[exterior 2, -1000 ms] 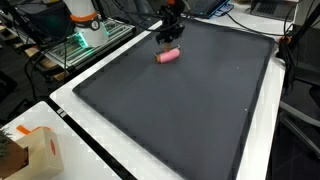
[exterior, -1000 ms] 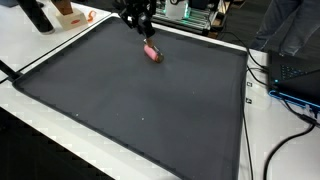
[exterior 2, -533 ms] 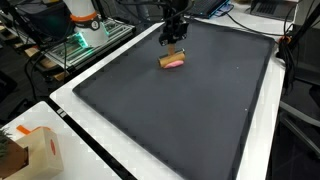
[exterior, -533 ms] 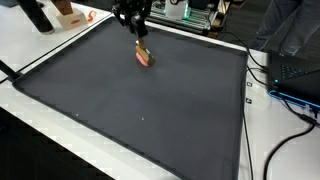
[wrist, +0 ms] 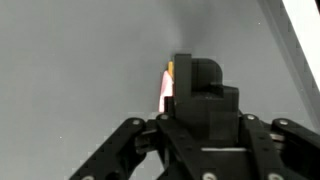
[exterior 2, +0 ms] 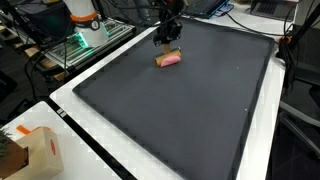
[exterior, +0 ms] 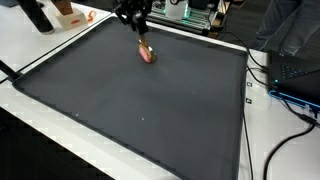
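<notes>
At upper centre of both exterior views, presses gripper [exterior: 137, 23] onto pink roll [exterior: 147, 55], nudged slightly left across dark mat [exterior: 150, 110] since a second ago, so contact made; fingers clamp it.

the pink roll [exterior: 146, 54] has shifted with the gripper [exterior: 140, 41].

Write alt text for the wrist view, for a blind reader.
The black gripper fills the lower middle, pointing at a dark grey mat, with a sliver of a pink object showing beside one finger. A white table edge crosses the top right corner. The gripper holds the object.
</notes>
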You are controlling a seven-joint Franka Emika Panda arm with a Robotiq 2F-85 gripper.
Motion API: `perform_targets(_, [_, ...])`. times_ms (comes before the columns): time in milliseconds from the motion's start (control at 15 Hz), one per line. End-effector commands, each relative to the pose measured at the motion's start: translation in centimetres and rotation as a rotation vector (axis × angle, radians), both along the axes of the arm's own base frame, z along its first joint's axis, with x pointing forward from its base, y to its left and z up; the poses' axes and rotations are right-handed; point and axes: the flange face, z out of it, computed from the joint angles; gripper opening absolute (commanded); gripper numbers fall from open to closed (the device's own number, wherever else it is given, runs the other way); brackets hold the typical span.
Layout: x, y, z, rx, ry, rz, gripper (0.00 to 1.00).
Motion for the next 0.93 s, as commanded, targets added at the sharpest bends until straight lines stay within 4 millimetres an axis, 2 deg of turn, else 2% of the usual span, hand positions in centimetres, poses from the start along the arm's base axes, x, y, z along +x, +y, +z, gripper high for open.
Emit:
perform_targets(0, [-0.6,-0.6,0.1,-0.033,0.006,-0.017,0.24])
perform_targets(533, [-1.2,-0.9,2.8,-0.094,-0.042,-0.036,0.24])
perform_targets(867, [-1.4,-0.8,2.8,-0.111,-0.013,-0.031,0.24])
